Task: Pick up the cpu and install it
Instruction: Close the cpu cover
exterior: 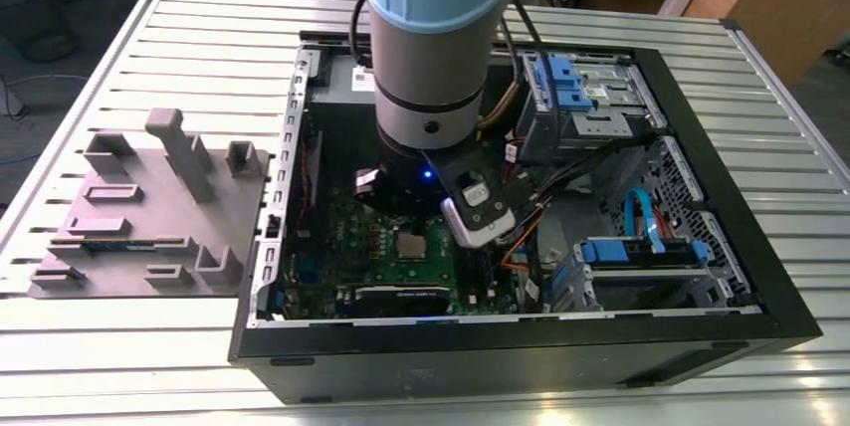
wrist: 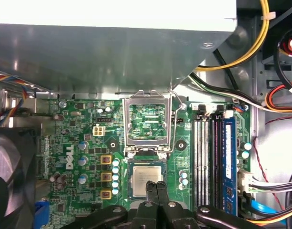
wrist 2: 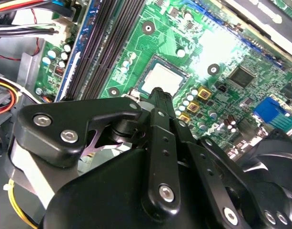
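Pale blue and grey arm point(exterior: 428, 58), black hand point(wrist: 155, 184), silver screws point(wrist 2: 166, 192)

Glare whitens the motherboard point(wrist 2: 217, 47); near tool point(wrist 2: 158, 92) perhaps soft.

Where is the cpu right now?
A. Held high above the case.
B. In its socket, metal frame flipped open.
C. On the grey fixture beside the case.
B: the cpu lies flat in the socket on the green board, frame raised, gripper over it.

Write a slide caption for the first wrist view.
Shut gripper at the cpu, seated in its socket, retention frame open.
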Available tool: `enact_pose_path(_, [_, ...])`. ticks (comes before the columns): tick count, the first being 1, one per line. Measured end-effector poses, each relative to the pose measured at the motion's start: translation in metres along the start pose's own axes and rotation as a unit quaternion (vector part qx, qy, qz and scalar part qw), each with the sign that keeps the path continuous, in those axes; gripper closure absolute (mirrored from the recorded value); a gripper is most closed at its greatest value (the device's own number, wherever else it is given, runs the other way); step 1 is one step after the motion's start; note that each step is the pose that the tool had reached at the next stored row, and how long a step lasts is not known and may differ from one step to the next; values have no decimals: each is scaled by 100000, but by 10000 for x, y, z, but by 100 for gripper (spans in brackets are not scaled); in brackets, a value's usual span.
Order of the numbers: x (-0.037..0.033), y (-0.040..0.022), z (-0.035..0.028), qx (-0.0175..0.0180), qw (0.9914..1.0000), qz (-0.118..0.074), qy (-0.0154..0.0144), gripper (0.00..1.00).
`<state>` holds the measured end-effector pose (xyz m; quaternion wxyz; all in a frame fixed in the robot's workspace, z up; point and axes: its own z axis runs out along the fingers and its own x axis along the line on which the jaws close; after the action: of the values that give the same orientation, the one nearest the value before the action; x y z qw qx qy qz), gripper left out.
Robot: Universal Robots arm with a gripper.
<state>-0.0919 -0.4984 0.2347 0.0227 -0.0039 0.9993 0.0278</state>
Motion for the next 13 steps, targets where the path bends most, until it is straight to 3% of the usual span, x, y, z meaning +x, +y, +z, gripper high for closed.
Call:
enact_pose_path(7, [-74,20,20,-11,100000,-145,0,89])
enact_pose_path(13, [-97,21,48,-105,99973,-2311,126,89])
